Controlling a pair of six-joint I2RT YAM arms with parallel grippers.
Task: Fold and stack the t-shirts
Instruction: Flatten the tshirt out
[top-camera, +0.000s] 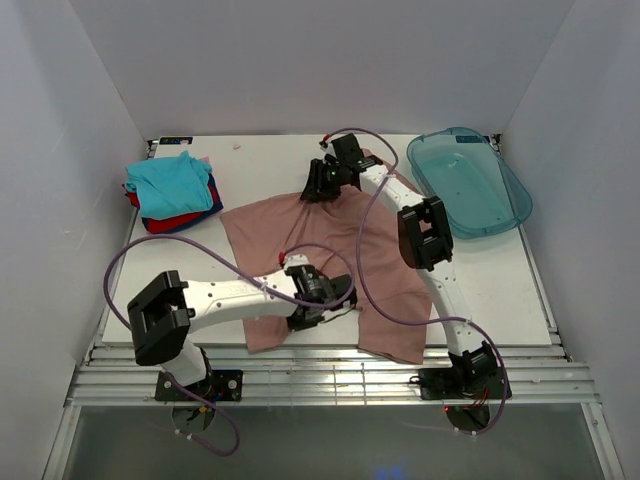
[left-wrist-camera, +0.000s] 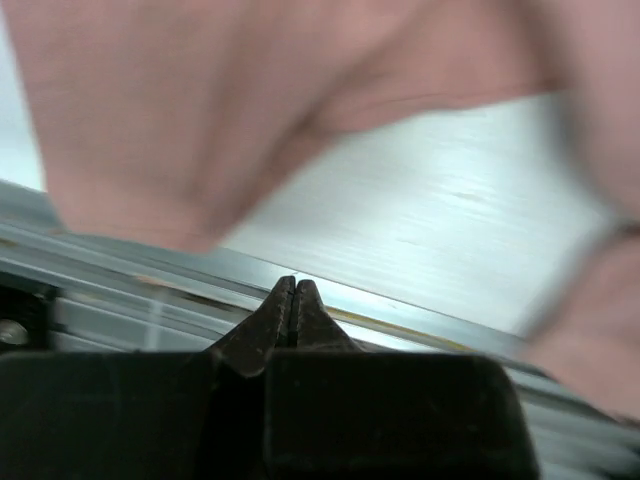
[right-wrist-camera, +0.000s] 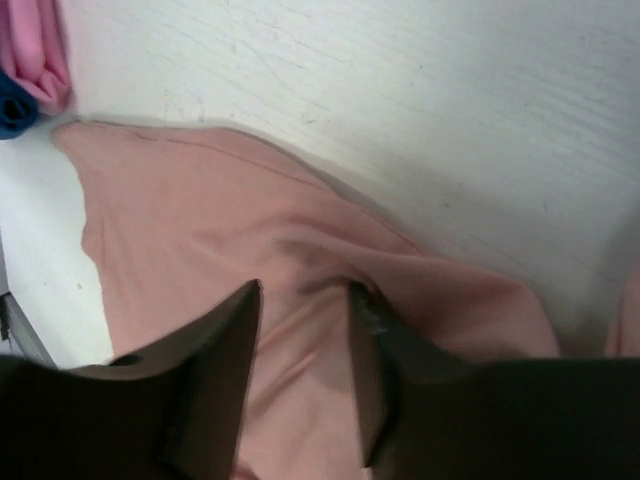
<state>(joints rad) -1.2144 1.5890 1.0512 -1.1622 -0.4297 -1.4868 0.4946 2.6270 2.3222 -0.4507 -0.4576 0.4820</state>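
Observation:
The large dusty-pink t-shirt (top-camera: 330, 250) lies spread over the middle of the table, its near hem reaching the front edge. My left gripper (top-camera: 340, 293) hovers low over its near part; in the left wrist view the fingertips (left-wrist-camera: 292, 285) are pressed together with nothing between them, and blurred pink cloth (left-wrist-camera: 200, 110) fills the top. My right gripper (top-camera: 315, 185) is at the shirt's far edge, its jaws open astride a raised wrinkle of the pink cloth (right-wrist-camera: 300, 330). A stack of folded t-shirts (top-camera: 172, 190), teal on top of red and dark blue, sits at the back left.
A translucent blue-green plastic tray (top-camera: 468, 180) stands at the back right. Metal rails (left-wrist-camera: 120, 270) run along the table's front edge, just below the left gripper. White walls enclose the table on three sides.

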